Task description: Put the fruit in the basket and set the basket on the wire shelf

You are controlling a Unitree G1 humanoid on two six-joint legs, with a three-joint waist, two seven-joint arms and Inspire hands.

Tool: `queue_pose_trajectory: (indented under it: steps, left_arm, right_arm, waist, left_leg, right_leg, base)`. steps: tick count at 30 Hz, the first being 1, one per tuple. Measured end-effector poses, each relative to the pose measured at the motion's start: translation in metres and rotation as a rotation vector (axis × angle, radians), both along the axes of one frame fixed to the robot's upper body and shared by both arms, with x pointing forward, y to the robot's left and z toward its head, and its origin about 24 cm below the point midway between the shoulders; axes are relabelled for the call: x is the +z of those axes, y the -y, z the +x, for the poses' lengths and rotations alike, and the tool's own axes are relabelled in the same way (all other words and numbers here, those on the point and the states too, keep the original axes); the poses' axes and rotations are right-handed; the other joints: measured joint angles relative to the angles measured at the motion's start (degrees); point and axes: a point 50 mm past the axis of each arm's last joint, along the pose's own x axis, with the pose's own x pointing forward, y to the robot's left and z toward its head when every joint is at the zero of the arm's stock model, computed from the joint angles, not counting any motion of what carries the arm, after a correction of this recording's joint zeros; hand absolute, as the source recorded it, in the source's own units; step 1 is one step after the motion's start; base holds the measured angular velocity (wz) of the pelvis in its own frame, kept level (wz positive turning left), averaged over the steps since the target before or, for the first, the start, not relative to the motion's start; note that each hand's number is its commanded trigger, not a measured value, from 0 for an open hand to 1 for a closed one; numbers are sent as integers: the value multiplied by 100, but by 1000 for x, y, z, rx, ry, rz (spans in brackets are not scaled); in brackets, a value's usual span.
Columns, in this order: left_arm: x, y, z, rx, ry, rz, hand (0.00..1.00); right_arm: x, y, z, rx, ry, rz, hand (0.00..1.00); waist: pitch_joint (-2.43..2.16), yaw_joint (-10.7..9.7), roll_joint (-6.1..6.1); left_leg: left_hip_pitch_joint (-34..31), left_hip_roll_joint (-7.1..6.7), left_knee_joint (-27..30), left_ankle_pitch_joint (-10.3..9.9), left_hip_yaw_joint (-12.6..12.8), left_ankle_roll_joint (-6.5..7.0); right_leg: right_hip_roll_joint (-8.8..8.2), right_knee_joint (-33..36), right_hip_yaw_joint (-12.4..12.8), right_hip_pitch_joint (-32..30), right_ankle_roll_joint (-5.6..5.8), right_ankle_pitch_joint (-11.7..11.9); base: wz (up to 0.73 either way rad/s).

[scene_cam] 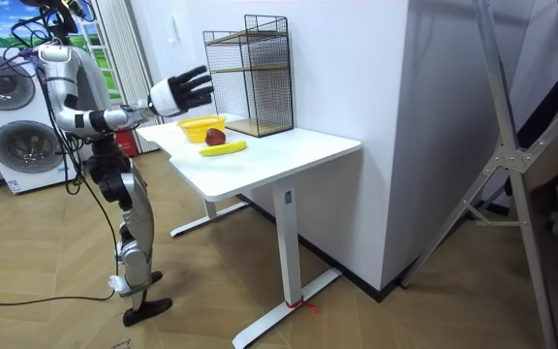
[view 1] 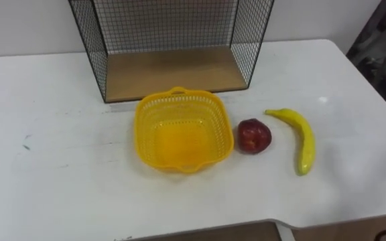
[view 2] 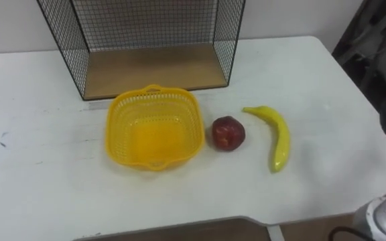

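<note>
An empty yellow basket (view 1: 179, 142) stands on the white table (view 1: 59, 174), just in front of the wire shelf (view 1: 173, 72) with its wooden floor. A dark red apple (view 1: 254, 136) lies close by the basket's right side. Further right lies a yellow banana (view 1: 301, 138), stem end toward the shelf. In the room view my right hand (scene_cam: 184, 94) is raised above the near end of the table, fingers spread and holding nothing, a little short of the basket (scene_cam: 200, 126). I stand at the table's front side on the room view's left.
The black wire shelf has mesh sides and an open front facing me. The table's front edge runs just below the basket, and its right edge is beyond the banana. Washing machines (scene_cam: 13, 116) stand behind me.
</note>
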Motion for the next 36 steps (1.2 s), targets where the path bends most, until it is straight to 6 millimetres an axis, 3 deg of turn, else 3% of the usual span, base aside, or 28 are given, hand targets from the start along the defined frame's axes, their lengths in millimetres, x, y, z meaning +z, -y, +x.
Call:
queue_pose_trajectory:
  steps: [5, 8, 23, 30, 36]
  left_arm:
    - [1, -4, 1, -10, 0, 12, 0]
    - [1, -3, 3, -29, 1, 9, 0]
    - [2, -6, 11, -70, 1, 19, 0]
    - [1, -5, 11, -108, -13, 13, 0]
    - [2, -7, 18, -135, -2, 19, 0]
  right_arm:
    - [6, -13, 17, 173, -38, -68, 0]
    - [-2, -17, 27, 256, -89, -59, 0]
    - [-37, -46, 43, 562, -351, -132, 0]
    - [-44, -61, 45, 668, -469, -282, 0]
    - [-46, -81, 50, 802, -491, -300, 0]
  waist:
    - [43, 40, -104]
    - [66, 60, -135]
    - [-11, 202, -69]
    - [-21, 285, -125]
    - [1, 359, -195]
  left_leg:
    - [13, 24, 9, 0, -17, -1]
    - [-23, 26, 18, 0, -23, -1]
    - [-97, 7, 65, 5, -189, 7]
    - [-93, 2, 66, 5, -228, 7]
    - [-107, -4, 98, 5, -223, 7]
  right_leg:
    - [-4, -3, -37, 29, -22, 14]
    - [-18, -11, -90, 8, -19, 39]
    - [-40, -95, -263, 56, 6, 87]
    - [-43, -92, -258, 58, 6, 87]
    - [-52, -93, -275, 62, 3, 93]
  base:
    - [2]
    - [3]
    - [5]
    - [0]
    - [0]
